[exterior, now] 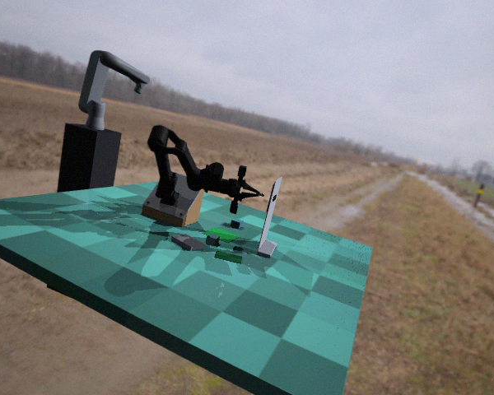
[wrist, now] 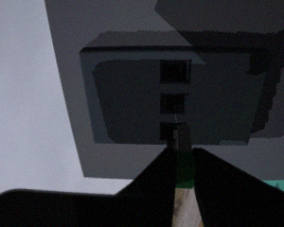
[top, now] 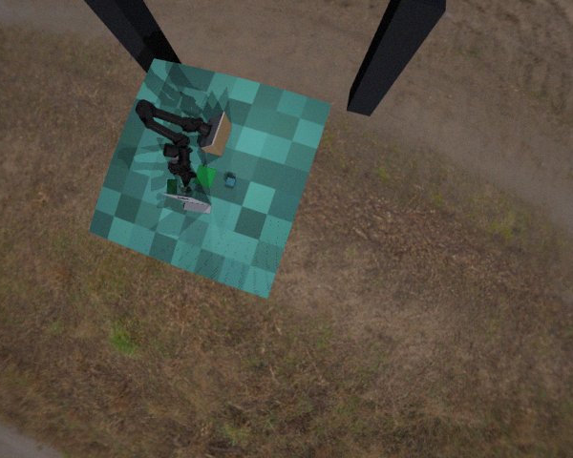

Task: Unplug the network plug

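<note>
The checkered teal table (exterior: 255, 322) is a flat slab of light and dark squares, matte, crossed by hard-edged shadows. At its far side sits a wedge-shaped wooden base (exterior: 173, 208) with a grey top, and from it the black six-joint arm (exterior: 183, 163) rises, folds at a high elbow and stretches out level toward the upright panel (exterior: 270, 212) — a thin, pale grey plate on a small block foot, leaning slightly in the exterior view.

The gripper (wrist: 182, 156) reaches the panel's face. In the wrist view its two dark, tapering fingers converge to a narrow gap, and their tips are clamped on a small dark piece at 6 o'clock of the socket opening, which looks like the network plug (wrist: 179, 137); how far it sits in the socket cannot be told. The socket is a sharp-cornered, raised grey block with a column of small dark square openings down its middle.

On the table, the marked square (exterior: 221, 234) is a flat bright green patch at about 9 o'clock from the panel's foot. Near it lie a dark green bar (exterior: 228, 256), a grey flat block (exterior: 188, 242), a small dark cube (exterior: 212, 239) and a small blue cube (exterior: 237, 223) — all plain, sharp-edged solids.
</note>
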Motion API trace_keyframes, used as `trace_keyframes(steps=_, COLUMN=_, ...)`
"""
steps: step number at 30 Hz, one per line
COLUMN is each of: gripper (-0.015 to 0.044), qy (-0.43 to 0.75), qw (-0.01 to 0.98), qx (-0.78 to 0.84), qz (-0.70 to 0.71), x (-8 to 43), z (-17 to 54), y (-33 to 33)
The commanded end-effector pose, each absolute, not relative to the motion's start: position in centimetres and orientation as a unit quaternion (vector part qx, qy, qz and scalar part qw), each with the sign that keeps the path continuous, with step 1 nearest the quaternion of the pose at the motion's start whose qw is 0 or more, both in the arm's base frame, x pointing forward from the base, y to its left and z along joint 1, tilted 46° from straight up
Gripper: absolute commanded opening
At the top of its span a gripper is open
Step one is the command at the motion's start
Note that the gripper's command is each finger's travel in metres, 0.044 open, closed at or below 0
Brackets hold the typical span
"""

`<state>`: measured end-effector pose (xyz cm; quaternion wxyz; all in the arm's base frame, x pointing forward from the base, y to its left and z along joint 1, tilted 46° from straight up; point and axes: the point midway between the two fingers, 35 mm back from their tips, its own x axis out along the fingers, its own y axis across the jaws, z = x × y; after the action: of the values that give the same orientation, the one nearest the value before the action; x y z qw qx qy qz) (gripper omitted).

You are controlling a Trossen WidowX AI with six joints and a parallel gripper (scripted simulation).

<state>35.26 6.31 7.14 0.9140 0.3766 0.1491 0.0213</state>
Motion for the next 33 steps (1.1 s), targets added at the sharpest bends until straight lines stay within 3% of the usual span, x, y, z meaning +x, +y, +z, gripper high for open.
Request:
trace_keyframes(steps=1, gripper=0.0, qy=0.149, qw=0.913, qx=0.379, qz=0.018, x=34.9, z=7.1, y=6.2)
trace_keyframes(steps=33, gripper=0.0, qy=0.149, qw=0.913, qx=0.379, qz=0.018, x=32.9, z=7.1, y=6.4)
